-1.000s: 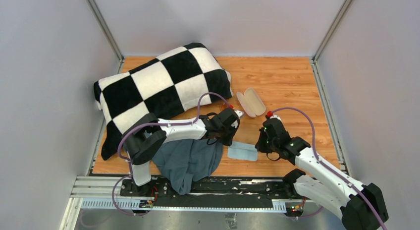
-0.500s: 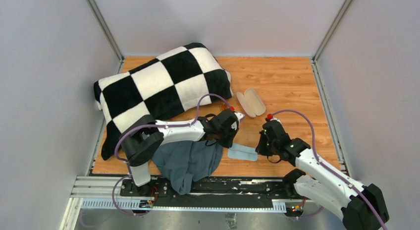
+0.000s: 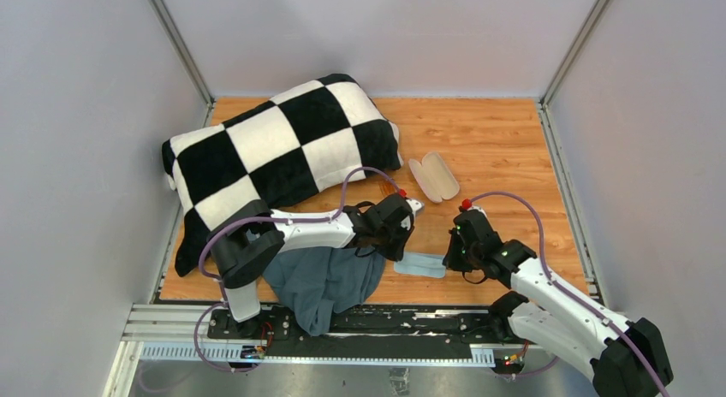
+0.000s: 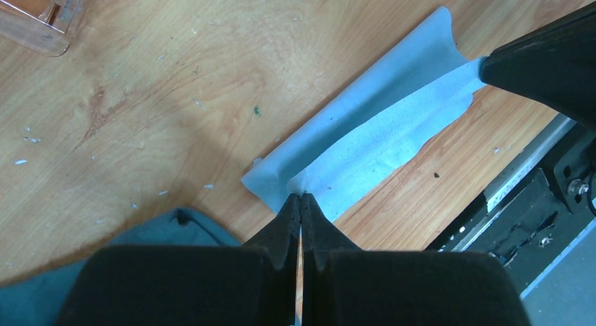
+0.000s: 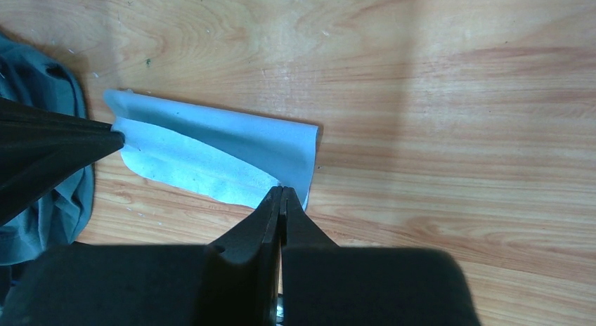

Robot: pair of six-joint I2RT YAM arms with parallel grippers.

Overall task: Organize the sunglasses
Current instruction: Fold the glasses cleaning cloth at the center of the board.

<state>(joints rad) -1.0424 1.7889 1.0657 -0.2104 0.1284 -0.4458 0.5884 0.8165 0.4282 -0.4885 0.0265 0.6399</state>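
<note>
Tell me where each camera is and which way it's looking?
Top camera: high above and behind the arms, looking down at the table; both arms show.
Left wrist camera: rides the left arm, looking down at the blue cloth; the left gripper shows, shut on it.
Right wrist camera: rides the right arm, looking down at the same cloth; the right gripper shows, pinching it.
Shared: both wrist views show the cloth.

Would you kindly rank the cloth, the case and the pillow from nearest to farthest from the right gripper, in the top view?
1. cloth: pinched in the right gripper, just to its left.
2. case: farther back, mid-table.
3. pillow: back left.
</note>
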